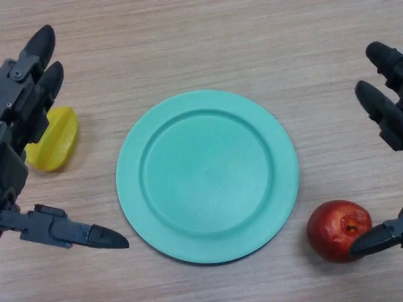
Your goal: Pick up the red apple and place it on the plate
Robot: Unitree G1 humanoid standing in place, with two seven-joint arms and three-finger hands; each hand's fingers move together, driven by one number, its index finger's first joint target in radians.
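Note:
A red apple (pixel 337 229) lies on the wooden table just off the lower right rim of a round green plate (pixel 206 175) that has nothing on it. My right hand (pixel 384 113) comes in at the right edge with fingers straight, above the apple; its thumb (pixel 376 240) hangs over the apple's lower right side. At the left edge my left hand (pixel 28 88) is spread open over a yellow fruit, its thumb (pixel 75 233) stretched toward the plate's lower left.
The yellow star-shaped fruit (pixel 55 145) lies left of the plate, partly under my left hand's fingers. Bare wooden tabletop (pixel 208 44) runs along the far side.

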